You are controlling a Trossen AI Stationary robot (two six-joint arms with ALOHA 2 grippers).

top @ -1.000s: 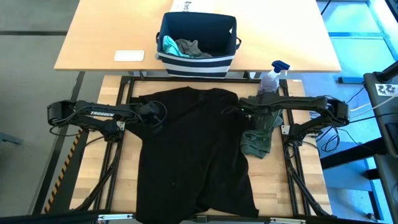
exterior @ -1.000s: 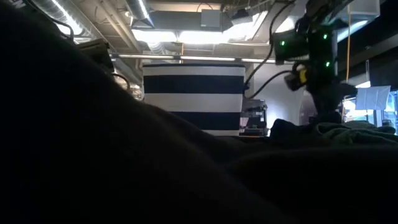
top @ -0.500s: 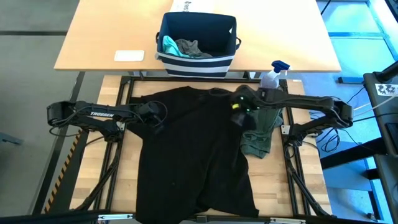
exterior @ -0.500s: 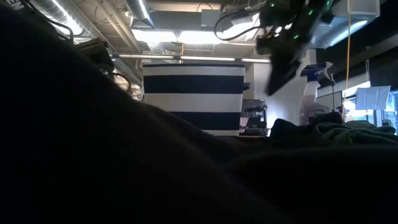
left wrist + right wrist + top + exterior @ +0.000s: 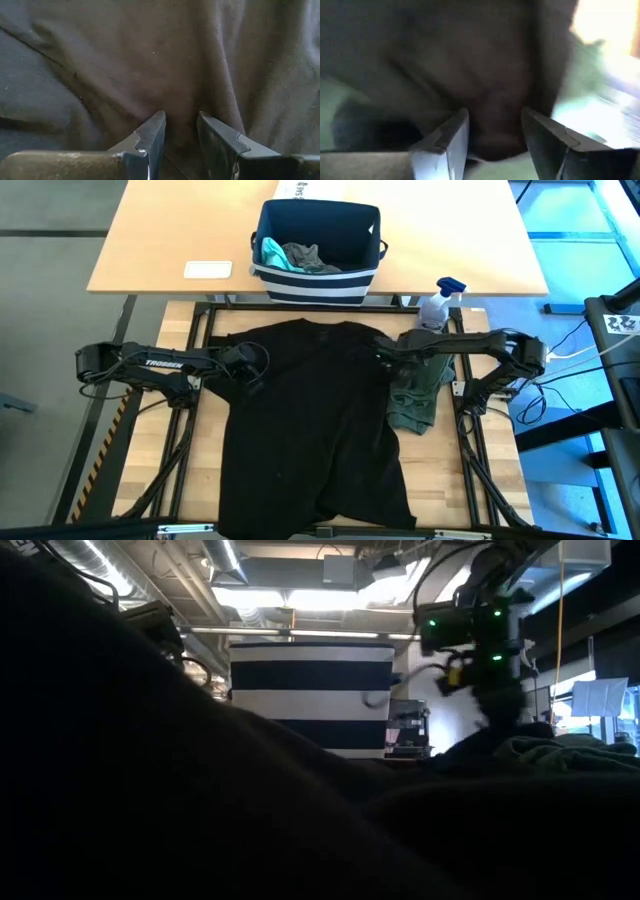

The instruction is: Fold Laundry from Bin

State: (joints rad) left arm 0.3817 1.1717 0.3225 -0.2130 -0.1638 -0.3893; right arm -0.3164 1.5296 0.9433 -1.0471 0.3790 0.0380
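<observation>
Your right claw is coming back down onto the right shoulder of the black T-shirt after swinging up over the collar half a second ago, and it is sitting a touch further in towards the collar than a second ago; your left claw is staying put on the left shoulder, and nothing else on the table is shifting.

The shirt is lying spread across the table, collar towards the bin, because you are flattening it before folding; each claw is working one shoulder so the cloth can be tensioned evenly. In the left wrist view the left claw is part open over the black cloth with nothing pinched between its fingers, which are standing narrowly apart. In the right wrist view the right claw is showing dark cloth beyond its fingers, so I judge it is part open over the shirt too (the blur is making this less certain).

The olive-green piece is lying crumpled just beside the right claw, touching the shirt's right edge, set aside to wait its turn. The teal piece and the grey T-shirt are waiting inside the bin, well apart from both claws. A spray bottle is standing near the right arm.
</observation>
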